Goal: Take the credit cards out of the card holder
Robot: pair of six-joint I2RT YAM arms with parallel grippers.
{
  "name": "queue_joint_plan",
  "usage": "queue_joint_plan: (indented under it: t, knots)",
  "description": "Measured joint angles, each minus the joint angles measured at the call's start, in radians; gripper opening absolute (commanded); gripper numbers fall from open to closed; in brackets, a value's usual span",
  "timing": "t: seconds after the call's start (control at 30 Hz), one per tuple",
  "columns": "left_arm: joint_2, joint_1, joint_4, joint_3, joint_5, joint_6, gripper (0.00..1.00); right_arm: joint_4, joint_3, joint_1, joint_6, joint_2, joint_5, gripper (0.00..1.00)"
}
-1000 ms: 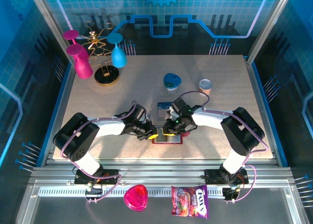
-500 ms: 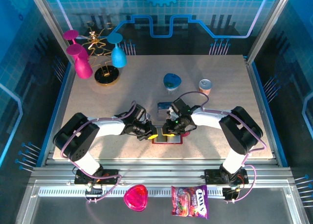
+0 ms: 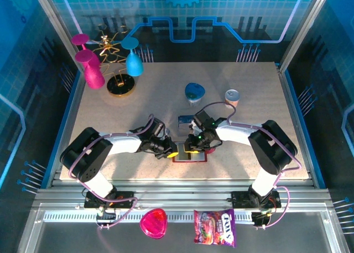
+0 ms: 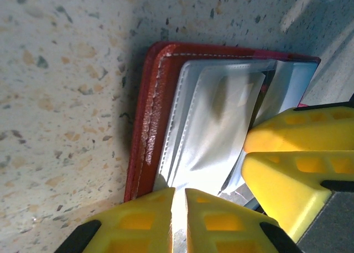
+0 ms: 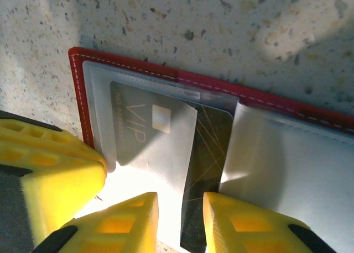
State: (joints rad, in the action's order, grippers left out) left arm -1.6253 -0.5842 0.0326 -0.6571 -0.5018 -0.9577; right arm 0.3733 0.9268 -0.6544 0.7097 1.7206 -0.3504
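Note:
The dark red card holder (image 3: 189,159) lies open near the table's front, with both grippers meeting over it. Its stitched red cover (image 4: 148,115) frames pale clear pockets. In the right wrist view a grey card marked VIP (image 5: 145,132) and a dark card with gold lines (image 5: 209,145) stick out of the card holder's (image 5: 265,100) left pocket. My right gripper (image 5: 181,202) is open, its jaws either side of the dark card's end. My left gripper (image 4: 180,196) is nearly shut on the holder's pocket edge. A blue card (image 3: 186,120) lies loose on the table behind.
A blue heart-shaped dish (image 3: 194,91) and a small can (image 3: 232,97) stand further back. A gold rack with pink and blue glasses (image 3: 110,65) is at the back left. A pink heart dish (image 3: 153,222) and a candy bag (image 3: 214,227) lie below the table's front edge.
My right gripper's jaws have widened slightly over the cards. Both arms and the card holder stay where they were.

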Motion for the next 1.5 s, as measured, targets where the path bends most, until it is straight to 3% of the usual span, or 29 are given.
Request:
queue_joint_plan:
  t: [1.5]
  knots:
    - [-0.071,-0.017,-0.114,-0.114,0.000,0.052,0.05,-0.116,-0.107,0.064,0.004,-0.059,-0.095,0.26]
